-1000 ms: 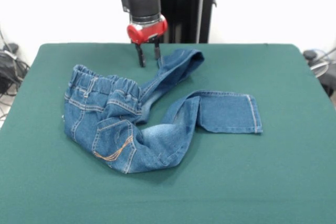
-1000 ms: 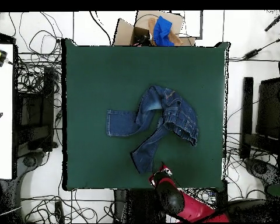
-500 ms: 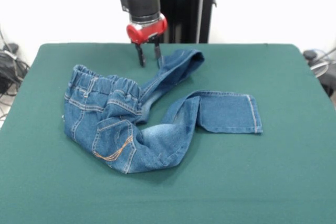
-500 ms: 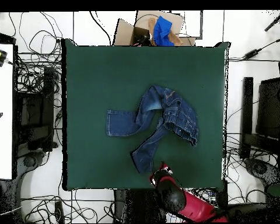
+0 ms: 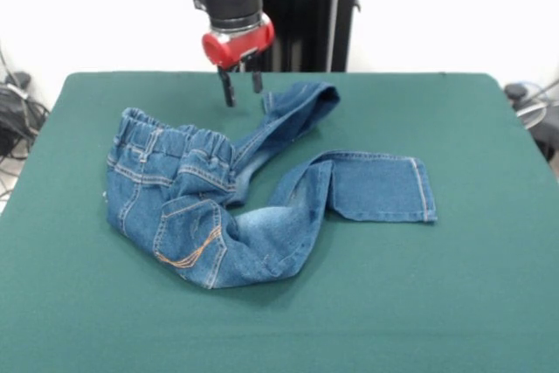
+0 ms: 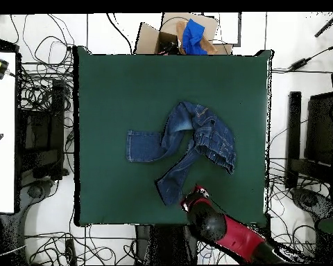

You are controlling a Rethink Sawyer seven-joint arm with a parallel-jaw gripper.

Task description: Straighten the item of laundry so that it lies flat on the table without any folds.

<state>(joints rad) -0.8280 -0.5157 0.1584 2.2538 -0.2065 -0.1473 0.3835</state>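
Jeans (image 5: 218,207) lie in a crumpled heap near the middle of the green tabletop (image 5: 472,303), far from flat. In the front view the waistband and the pocket with orange stitching sit bunched up on the left. One leg runs out to the right and ends in a flat hem. The other leg climbs up and back toward the far edge, where its end is curled over on itself.

That curled leg end is the part that matters most. The robot's hand (image 5: 241,88) hangs above the tabletop, just to the left of it in the front view and a little farther back. It is not touching the cloth. Its two fingers (image 5: 226,89) point straight down with a small gap between them, and nothing is held in that gap.

In the overhead view the hand (image 6: 191,199) sits beside the same leg end, close to the tabletop's bottom edge.

So the nearest bit of the jeans lies just to one side of the hand. I think the leg runs long from there, slanting back toward the waistband, so pulling it away from the heap would stretch it out.
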